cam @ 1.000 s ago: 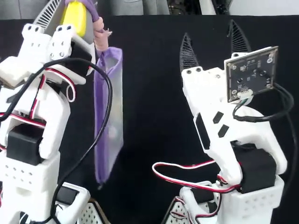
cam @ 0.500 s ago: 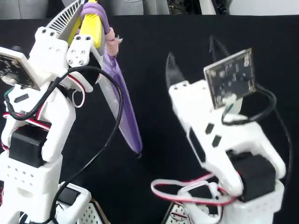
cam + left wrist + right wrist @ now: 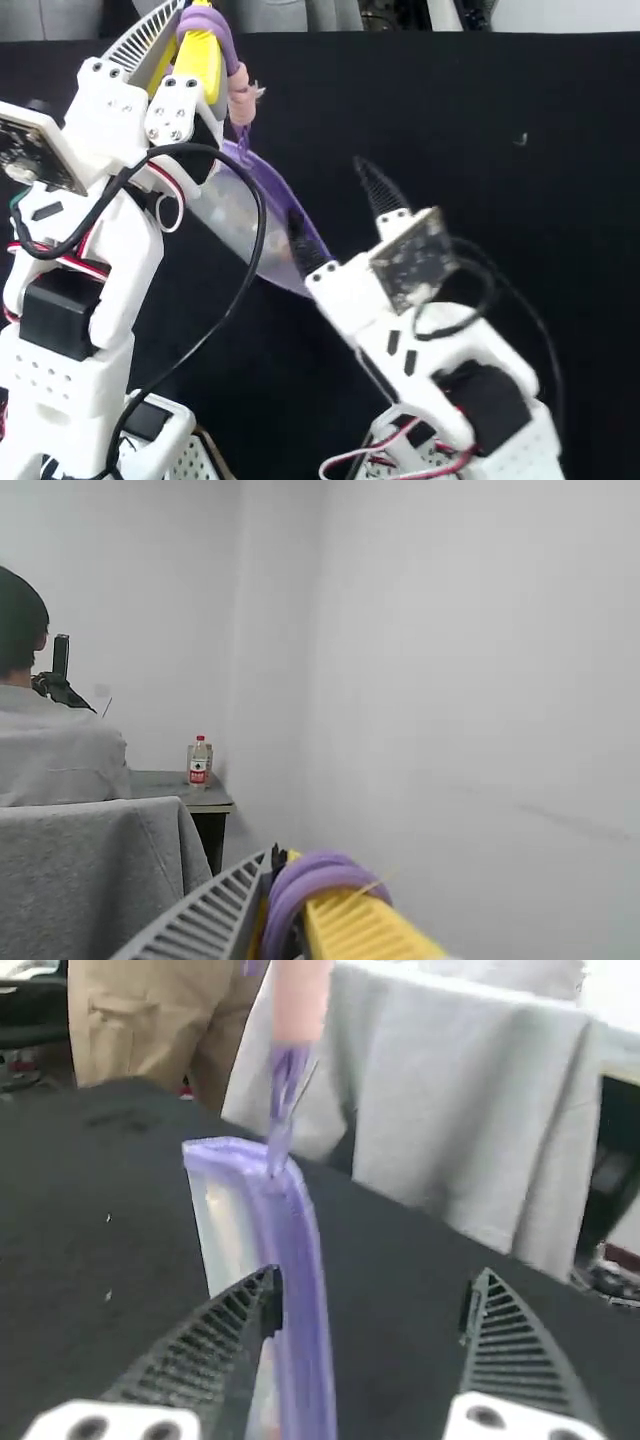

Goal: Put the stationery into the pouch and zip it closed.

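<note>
Pouch: purple translucent zip pouch (image 3: pixel 240 215), lifted off the table at left of centre. It slants from its far-left top corner down toward the middle. Something pale shows through its wall, but I cannot tell what it is.

Zip edge: the purple band along the pouch (image 3: pixel 295 1260) faces the right arm, and I judge the pouch is tilted because it hangs from one corner. I cannot tell whether the zip is run shut.

Charm: small pink tassel (image 3: pixel 240 95) hanging at the pouch's top corner, just beside the loop.

Left gripper (image 3: pixel 175 35): raised at far left, its grey ribbed finger and yellow finger closed on the pouch's purple loop (image 3: pixel 310 880). Hanging the pouch from one corner leaves its body free for the other arm.

Right gripper (image 3: pixel 335 215): near centre, jaws spread wide and gripping nothing. The pouch's lower end lies between the fingers (image 3: pixel 230 1330), close against one of them.

Table: black cloth (image 3: pixel 480 120) under both arms.

Step, as I read it: pinch the lower end to steady it, so the zip has something to pull against.

Risk: a grip held by the loop alone lets the pouch swing as the fingers close.
</note>
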Action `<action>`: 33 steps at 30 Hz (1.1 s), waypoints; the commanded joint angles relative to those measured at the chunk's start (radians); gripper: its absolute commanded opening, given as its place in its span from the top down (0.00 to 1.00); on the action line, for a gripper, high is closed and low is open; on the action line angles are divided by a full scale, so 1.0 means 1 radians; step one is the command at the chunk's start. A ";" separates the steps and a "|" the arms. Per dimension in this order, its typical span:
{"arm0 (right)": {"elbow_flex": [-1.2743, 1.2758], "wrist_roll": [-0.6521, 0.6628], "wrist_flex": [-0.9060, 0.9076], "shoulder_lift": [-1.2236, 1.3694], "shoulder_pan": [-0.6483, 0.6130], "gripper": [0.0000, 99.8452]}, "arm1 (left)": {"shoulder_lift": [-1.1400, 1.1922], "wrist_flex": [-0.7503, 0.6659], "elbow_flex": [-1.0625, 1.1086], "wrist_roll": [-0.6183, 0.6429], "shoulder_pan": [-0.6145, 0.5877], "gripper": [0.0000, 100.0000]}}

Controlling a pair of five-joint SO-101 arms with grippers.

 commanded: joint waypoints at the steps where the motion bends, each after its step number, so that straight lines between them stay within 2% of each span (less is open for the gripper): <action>1: 0.122 -0.002 -0.100 -0.041 -0.054 0.71 | -0.028 0.005 -0.056 0.000 0.002 0.97; 4: 0.163 0.003 -0.140 -0.041 -0.051 0.71 | -0.034 0.006 -0.054 0.000 0.001 0.97; 16: 0.191 0.224 -0.196 -0.031 -0.052 0.71 | -0.038 0.003 0.008 0.000 0.001 0.97; 22: 0.130 0.330 -0.192 0.120 -0.051 0.71 | -0.038 -0.002 0.013 0.000 0.001 0.97; 30: 0.025 0.393 -0.173 0.263 -0.071 0.71 | -0.038 -0.002 0.013 -0.006 -0.001 0.97; 33: -0.025 0.404 -0.101 0.269 -0.114 0.77 | -0.038 -0.003 0.013 -0.006 -0.001 0.97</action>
